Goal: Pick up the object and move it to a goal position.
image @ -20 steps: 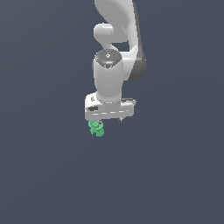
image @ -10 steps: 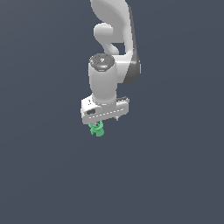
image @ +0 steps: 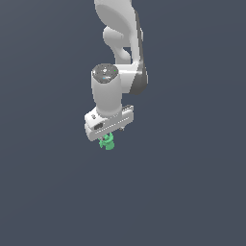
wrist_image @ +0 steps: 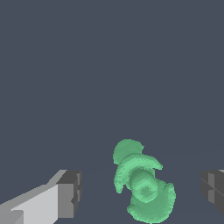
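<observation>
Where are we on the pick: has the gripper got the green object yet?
Done: the gripper is positioned over the green object, which lies between the fingers. In hand: the jaws stand wide, gaps on both sides, so nothing is grasped. Left: closing, lifting, and carrying to the goal, which neither view shows.

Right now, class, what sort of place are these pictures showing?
Probably a simulated test scene, not a real room: a featureless dark grey ground, a smooth white arm with its claw open around a green knobbly object.
</observation>
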You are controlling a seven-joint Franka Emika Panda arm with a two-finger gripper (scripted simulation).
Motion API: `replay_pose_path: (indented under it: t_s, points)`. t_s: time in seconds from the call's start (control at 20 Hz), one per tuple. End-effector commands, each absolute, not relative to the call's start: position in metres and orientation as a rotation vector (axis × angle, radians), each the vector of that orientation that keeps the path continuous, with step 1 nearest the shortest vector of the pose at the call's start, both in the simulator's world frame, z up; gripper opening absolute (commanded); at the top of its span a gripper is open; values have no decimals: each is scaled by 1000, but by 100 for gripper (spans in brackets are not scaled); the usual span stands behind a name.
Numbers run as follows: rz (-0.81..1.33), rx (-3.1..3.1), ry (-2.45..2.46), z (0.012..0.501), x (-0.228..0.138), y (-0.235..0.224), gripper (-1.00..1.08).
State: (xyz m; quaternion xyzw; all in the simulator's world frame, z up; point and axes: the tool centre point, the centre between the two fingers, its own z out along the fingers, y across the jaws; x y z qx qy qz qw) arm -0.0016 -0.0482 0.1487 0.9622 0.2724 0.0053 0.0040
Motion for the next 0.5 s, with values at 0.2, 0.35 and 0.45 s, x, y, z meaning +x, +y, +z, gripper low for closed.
replay_pose_path:
  t_s: [0.2, 0.35, 0.45]
  points:
    - [10, 2941, 1085, 138, -8, -61, 100]
    - [7, 2901, 1189, 133, -12, -67, 100]
    - [6, 2873, 1258, 130, -14, -71, 100]
